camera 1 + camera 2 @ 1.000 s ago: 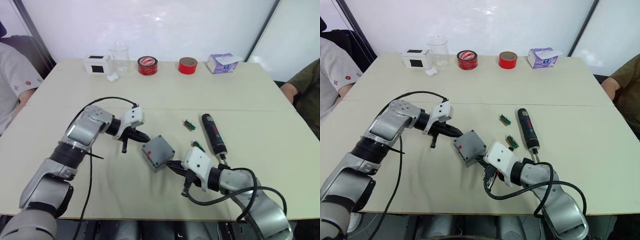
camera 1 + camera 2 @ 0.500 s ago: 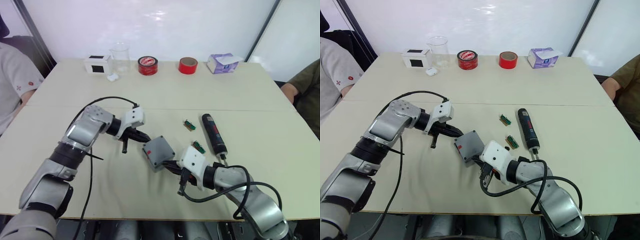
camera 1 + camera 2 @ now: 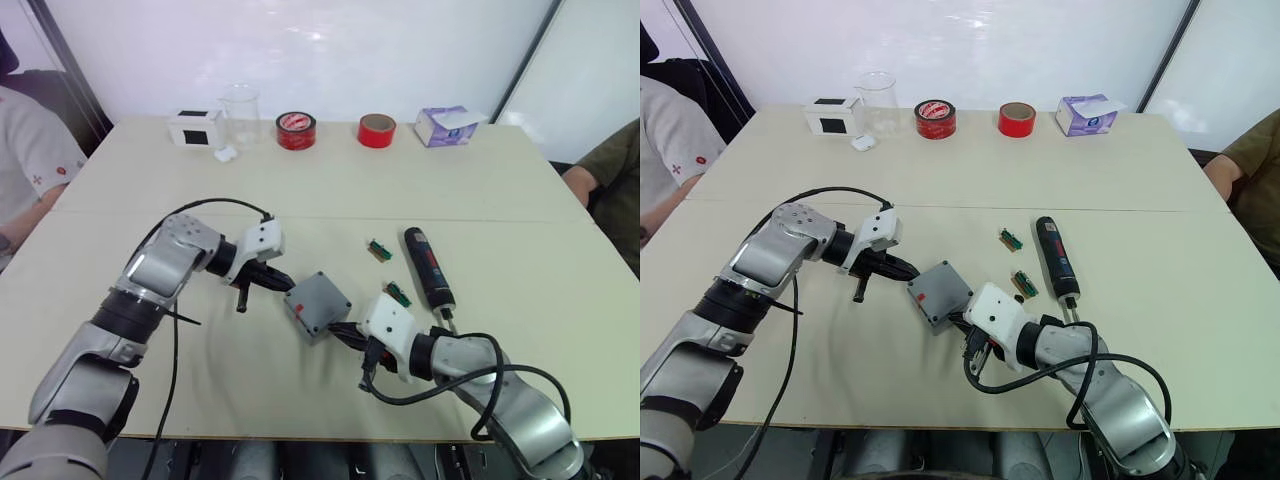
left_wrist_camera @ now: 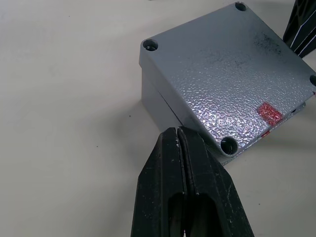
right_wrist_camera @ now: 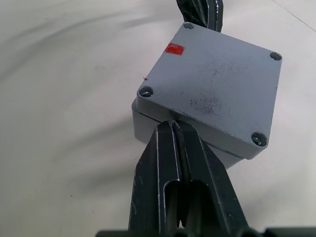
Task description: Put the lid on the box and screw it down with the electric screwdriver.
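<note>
The grey lid (image 3: 318, 298) lies on top of the grey box (image 4: 159, 106) in the middle of the table, with a red mark (image 5: 175, 49) near one corner. A seam between lid and box shows along the wall. My left gripper (image 3: 283, 284) is shut, its tips close to the box's left corner. My right gripper (image 3: 338, 330) is shut too, with its tips (image 5: 174, 123) against the box's near edge under the lid. The black electric screwdriver (image 3: 427, 267) lies on the table to the right of the box, held by nothing.
Two small green parts (image 3: 378, 249) (image 3: 397, 293) lie near the screwdriver. Along the far edge stand a white box with a black square (image 3: 195, 128), a clear beaker (image 3: 240, 105), two red tape rolls (image 3: 296, 130) (image 3: 376, 130) and a tissue pack (image 3: 445, 126). People sit at both sides.
My left gripper has eased slightly back. My right gripper has edged a little closer to the box. The box has hardly moved.
</note>
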You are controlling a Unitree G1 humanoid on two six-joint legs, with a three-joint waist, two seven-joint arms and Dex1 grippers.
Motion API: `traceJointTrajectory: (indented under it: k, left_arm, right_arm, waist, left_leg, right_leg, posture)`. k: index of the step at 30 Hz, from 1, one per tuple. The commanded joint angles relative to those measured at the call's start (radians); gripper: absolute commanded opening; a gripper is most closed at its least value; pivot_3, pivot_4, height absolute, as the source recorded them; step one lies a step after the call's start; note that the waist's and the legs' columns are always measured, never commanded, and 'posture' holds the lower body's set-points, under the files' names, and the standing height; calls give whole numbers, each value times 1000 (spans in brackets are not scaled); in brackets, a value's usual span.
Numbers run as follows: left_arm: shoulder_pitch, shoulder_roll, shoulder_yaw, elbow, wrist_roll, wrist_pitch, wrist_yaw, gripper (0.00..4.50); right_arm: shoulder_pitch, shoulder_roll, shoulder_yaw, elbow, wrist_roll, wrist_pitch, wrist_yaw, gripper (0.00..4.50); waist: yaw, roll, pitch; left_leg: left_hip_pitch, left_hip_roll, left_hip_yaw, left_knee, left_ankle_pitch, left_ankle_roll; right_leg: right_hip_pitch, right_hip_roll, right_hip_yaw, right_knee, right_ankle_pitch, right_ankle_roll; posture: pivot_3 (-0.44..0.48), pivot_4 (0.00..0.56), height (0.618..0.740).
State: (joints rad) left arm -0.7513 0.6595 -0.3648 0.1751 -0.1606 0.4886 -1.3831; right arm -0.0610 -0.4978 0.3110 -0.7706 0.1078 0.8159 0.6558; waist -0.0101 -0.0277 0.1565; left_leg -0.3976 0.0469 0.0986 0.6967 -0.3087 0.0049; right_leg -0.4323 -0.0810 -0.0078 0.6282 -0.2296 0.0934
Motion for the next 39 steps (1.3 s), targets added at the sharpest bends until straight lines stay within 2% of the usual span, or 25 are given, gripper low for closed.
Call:
traceJointTrajectory:
  k: [1, 8, 18, 39]
  left_arm:
    - [1, -1, 5, -35, -5, -8, -12, 0]
    - [-4, -1, 6, -29, 0, -14, -8, 0]
    - [-51, -11, 30, 40, 13, -43, 7, 0]
    - [-20, -26, 19, -76, -27, 47, 1, 0]
  right_arm:
    - [-18, 1, 9, -19, 24, -13, -8, 11]
    - [-46, 5, 18, -3, 39, -4, -20, 11]
    - [-35, -23, 9, 13, 42, -31, -27, 11]
    - [-49, -39, 1, 10, 72, -26, -47, 11]
  waist:
    - [0, 0, 0]
    - [0, 0, 0]
    - [0, 0, 0]
    - [0, 0, 0]
  left_leg:
    - [-1, 0, 0, 0, 0, 0]
    - [-8, 0, 0, 1, 0, 0]
    - [-9, 0, 0, 1, 0, 0]
    - [-9, 0, 0, 1, 0, 0]
  right_leg:
    - [-1, 0, 0, 0, 0, 0]
    - [-8, 0, 0, 1, 0, 0]
    - [-9, 1, 0, 1, 0, 0]
    - [-9, 1, 0, 1, 0, 0]
  posture:
    - [0, 150, 740]
    - [0, 150, 740]
    - [0, 150, 740]
    - [0, 150, 740]
